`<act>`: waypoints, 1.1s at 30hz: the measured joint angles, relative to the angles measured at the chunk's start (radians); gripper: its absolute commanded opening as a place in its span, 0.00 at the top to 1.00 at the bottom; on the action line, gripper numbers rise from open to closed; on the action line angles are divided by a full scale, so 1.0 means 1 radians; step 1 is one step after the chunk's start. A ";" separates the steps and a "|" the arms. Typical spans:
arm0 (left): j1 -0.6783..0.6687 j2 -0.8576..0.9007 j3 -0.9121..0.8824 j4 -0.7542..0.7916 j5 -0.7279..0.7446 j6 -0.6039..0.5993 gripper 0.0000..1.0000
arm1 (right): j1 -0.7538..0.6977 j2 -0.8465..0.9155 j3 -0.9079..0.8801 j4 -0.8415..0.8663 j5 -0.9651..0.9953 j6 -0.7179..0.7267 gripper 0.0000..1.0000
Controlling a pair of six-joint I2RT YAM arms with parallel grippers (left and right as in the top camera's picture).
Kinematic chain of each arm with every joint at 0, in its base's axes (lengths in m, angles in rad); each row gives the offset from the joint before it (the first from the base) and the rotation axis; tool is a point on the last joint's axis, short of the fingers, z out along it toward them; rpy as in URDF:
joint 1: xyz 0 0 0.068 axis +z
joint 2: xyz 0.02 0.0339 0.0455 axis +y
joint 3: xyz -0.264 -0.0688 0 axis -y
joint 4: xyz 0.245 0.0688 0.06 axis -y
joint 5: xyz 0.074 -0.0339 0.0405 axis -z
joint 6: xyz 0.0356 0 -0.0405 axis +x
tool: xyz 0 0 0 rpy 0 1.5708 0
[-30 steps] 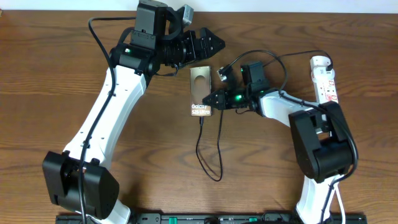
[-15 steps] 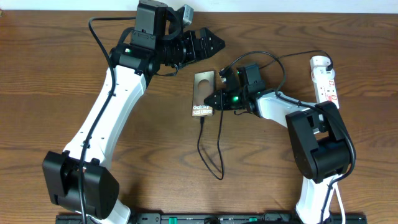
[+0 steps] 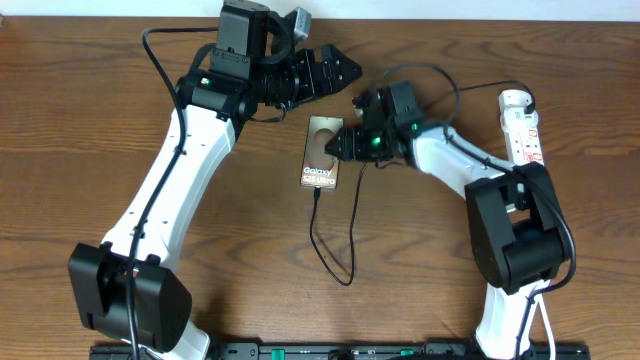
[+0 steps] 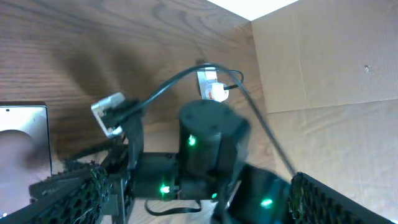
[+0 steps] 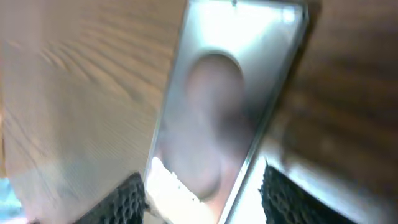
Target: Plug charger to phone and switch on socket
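On the table [image 3: 90, 150], the pale gold phone [image 3: 322, 152] shows a darker oval patch; left gripper [image 3: 345, 70] and right gripper [image 3: 338, 145] both stand open-jawed.

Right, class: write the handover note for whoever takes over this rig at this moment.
Grippers: left gripper open and empty, beyond the phone's top end; right gripper open at the phone's right edge, gripping nothing.
Things: phone flat on the table; charger loops from its lower end towards the socket, far right.
Done: plug appears seated in the phone.
Left: switch on the socket; switch state too small to tell.
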 measured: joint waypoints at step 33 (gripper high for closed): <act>0.000 0.000 0.000 0.000 0.000 0.000 0.07 | -0.566 -0.023 0.450 -0.263 0.728 -0.261 0.01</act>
